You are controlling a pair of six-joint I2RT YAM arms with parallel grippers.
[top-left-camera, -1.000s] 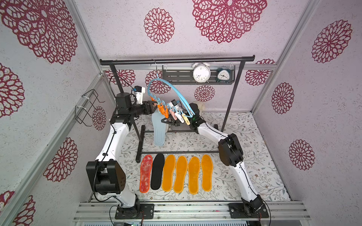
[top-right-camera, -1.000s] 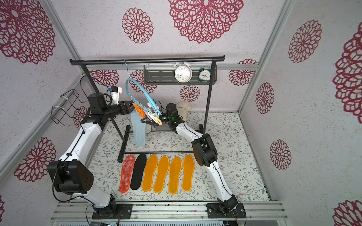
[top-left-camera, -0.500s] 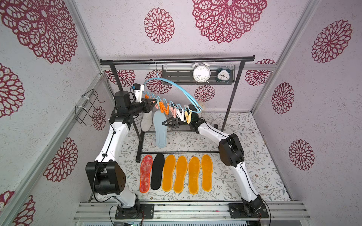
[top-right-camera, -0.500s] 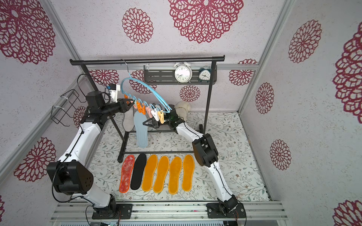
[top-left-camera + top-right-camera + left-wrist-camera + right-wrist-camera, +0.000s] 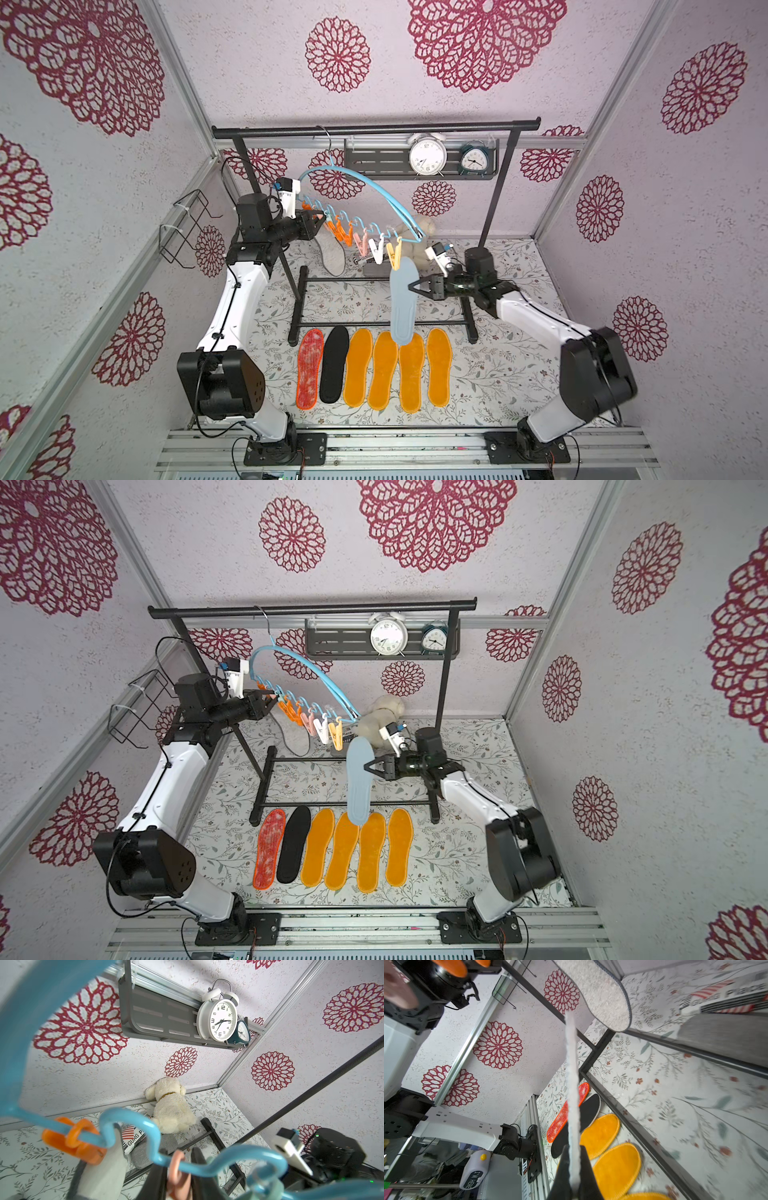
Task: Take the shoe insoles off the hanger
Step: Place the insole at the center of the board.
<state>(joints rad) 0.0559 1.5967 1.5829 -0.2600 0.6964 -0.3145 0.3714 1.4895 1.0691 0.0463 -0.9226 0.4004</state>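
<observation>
Eight insoles [image 5: 359, 368], two clocks [image 5: 427, 154], one hanger [image 5: 12, 1053]

Smooth, glossy light-blue plastic for the hanger [image 5: 126, 1114], the same shiny plastic for the orange peg [image 5: 72, 1142] and the pink peg [image 5: 176, 1167]. On the pale grey-blue insole [image 5: 402, 299], a smooth matt face, white and fuzzy where seen edge-on. On the whitish insole [image 5: 602, 995], fleecy cloth with a grey stitched border. Soft velvety cloth with stitched rims on the orange-yellow insoles [image 5: 359, 365]. Matt on the black insole [image 5: 334, 365], material not possible to tell. Rough mottled cloth, orange stitched rim, on the red insole [image 5: 309, 368]. Black matt metal, a little grainy, for the garment rack [image 5: 374, 126]; grey matt metal for the shelf [image 5: 158, 1018]. Glossy white case on the alarm clock [image 5: 217, 1020]. Cream plush on the toy dog [image 5: 172, 1109].
</observation>
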